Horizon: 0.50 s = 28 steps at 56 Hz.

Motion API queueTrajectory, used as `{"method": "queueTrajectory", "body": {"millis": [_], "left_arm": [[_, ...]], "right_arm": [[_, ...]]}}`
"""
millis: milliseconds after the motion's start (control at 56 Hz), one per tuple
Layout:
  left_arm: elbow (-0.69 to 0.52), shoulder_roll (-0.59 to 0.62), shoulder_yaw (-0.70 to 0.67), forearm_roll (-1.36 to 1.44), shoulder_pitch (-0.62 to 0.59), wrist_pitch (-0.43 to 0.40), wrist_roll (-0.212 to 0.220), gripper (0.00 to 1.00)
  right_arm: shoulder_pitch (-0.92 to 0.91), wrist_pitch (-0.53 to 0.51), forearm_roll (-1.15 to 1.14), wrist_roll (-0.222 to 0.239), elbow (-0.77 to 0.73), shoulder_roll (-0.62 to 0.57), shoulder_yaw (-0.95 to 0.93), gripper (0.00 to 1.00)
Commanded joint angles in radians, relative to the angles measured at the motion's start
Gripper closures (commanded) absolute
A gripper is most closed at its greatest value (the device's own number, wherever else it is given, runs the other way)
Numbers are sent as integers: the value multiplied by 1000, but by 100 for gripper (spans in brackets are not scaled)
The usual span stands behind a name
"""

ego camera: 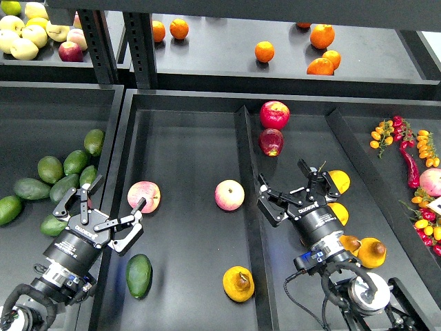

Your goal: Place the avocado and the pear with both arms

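The avocado lies on the floor of the wide middle tray, down at about seven o'clock in that tray, its long axis nearly upright in the view and nothing touching it. The left claw hovers just above and to the left of it, at roughly eleven o'clock from the fruit, with its two fingers spread apart and nothing between them; one fingertip reaches toward a pink apple at about two o'clock from the claw, though I cannot tell if it touches. The pear, golden with a dark sunken patch, sits at about five o'clock in the same tray, close beside the ridge that divides it from the next compartment, well apart from the avocado. A second pink apple rests at twelve o'clock from the pear. The right claw hangs over the right compartment, at about one o'clock from the pear, its fingers also apart and empty. Yellow pears lie just behind and to the right of that claw, partly hidden by the arm. Two red apples sit at twelve o'clock from the right claw. A heap of green avocados fills the left tray, at ten o'clock from the left claw. Oranges rest on the upper shelf.
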State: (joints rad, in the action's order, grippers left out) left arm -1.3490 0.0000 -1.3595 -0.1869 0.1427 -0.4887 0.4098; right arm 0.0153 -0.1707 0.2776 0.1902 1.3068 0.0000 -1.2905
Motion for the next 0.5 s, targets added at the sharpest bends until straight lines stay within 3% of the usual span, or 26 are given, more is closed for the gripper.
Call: {"method": "queueTrajectory", "body": {"millis": [0, 71, 483], "left_arm": [[-1, 0, 5, 27, -2, 0, 55, 0], [-2, 0, 5, 78, -3, 0, 79, 0], [-18, 12, 56, 317, -72, 0, 79, 0]], "right_arm": [[-1, 10, 2, 0, 2, 0, -3, 0], [-1, 17, 2, 0, 3, 0, -3, 0], [-44, 89, 8, 0, 5, 0, -39, 0]]}}
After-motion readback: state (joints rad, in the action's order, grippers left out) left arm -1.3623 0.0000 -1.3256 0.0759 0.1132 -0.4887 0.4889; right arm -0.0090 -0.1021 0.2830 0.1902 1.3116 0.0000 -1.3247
